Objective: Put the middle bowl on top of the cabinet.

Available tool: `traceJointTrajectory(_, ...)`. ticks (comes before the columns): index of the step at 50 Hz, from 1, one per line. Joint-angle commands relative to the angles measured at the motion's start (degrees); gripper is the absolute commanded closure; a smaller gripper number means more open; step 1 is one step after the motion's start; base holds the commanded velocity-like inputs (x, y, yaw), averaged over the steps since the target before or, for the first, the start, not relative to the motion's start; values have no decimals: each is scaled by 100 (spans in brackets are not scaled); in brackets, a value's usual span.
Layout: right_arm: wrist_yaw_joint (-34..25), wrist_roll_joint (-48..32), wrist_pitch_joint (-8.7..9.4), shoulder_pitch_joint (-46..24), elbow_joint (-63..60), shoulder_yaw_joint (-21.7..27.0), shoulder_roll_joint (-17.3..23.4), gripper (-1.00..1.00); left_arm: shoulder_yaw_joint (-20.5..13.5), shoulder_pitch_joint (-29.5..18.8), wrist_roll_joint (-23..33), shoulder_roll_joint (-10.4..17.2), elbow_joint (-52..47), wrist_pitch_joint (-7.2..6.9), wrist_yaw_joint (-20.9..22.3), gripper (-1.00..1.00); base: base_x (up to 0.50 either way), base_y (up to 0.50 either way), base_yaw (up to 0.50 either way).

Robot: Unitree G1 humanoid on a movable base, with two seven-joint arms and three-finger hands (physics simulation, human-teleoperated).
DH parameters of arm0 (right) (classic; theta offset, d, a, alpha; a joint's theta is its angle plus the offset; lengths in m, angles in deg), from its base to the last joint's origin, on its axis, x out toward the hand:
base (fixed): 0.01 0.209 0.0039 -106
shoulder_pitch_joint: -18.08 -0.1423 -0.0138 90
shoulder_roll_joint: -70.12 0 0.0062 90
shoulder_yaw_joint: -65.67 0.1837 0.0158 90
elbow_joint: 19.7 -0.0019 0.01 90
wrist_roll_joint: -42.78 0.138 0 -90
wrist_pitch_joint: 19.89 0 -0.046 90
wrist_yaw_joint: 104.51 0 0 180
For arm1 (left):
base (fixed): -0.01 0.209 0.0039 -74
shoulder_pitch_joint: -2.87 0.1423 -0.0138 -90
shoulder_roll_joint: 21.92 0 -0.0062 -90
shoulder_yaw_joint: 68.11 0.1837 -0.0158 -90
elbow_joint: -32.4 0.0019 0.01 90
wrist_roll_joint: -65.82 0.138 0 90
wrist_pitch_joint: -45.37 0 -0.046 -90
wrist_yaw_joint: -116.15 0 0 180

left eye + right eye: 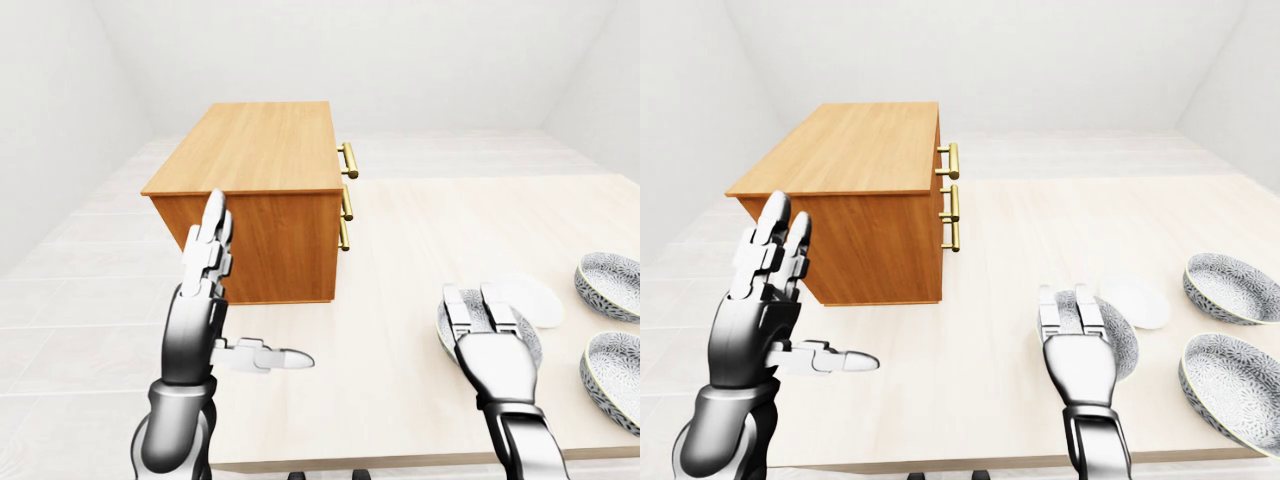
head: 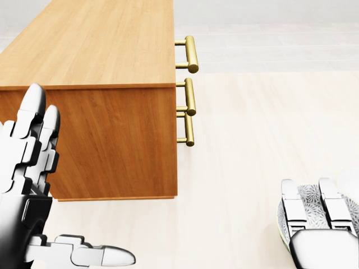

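A wooden cabinet (image 1: 255,150) with brass handles (image 1: 347,160) stands on the pale table (image 1: 400,240), at the left of the views. A grey patterned bowl (image 1: 1122,345) lies on the table under my right hand (image 1: 472,300), whose fingers stretch flat and open across it; the thumb is hidden. Two more patterned bowls sit at the right edge, one higher in the left-eye view (image 1: 610,285) and one lower (image 1: 615,365). My left hand (image 1: 240,295) is raised open by the cabinet's near side, fingers up and thumb pointing right, holding nothing.
A small white dish (image 1: 530,300) lies just beyond the bowl under my right hand. The table's near edge (image 1: 380,462) runs along the bottom of the eye views. White floor and walls surround the table.
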State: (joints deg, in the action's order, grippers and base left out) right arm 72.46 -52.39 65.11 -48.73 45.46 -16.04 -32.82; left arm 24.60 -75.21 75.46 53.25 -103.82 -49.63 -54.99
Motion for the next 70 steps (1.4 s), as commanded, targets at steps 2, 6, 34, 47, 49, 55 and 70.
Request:
traceJointTrajectory(2,-71,34,0,0,-18,40,26,-100,-129,-66,26,-22,39,0,-46,-100,0,0,0)
traceJointTrajectory(6,-30,62,0,54,-5,71,46,-100,-56,-32,88,-22,3,0,-26,-100,0,0,0)
traceJointTrajectory(34,409,347,0,-92,853,256,114,-100,12,32,194,-12,48,0,2,-100,0,0,0)
traceJointTrajectory(47,588,385,0,-41,1203,182,244,-100,41,56,198,-16,52,0,24,-100,0,0,0)
traceJointTrajectory(49,635,450,0,-2,1235,236,268,-100,52,65,173,-11,67,0,43,-100,0,0,0)
traceJointTrajectory(55,803,541,1,-76,1602,378,334,-100,84,87,172,-7,18,0,60,-100,0,0,0)
traceJointTrajectory(70,912,665,94,-137,1866,576,403,-100,101,106,170,3,85,0,58,-100,0,0,0)
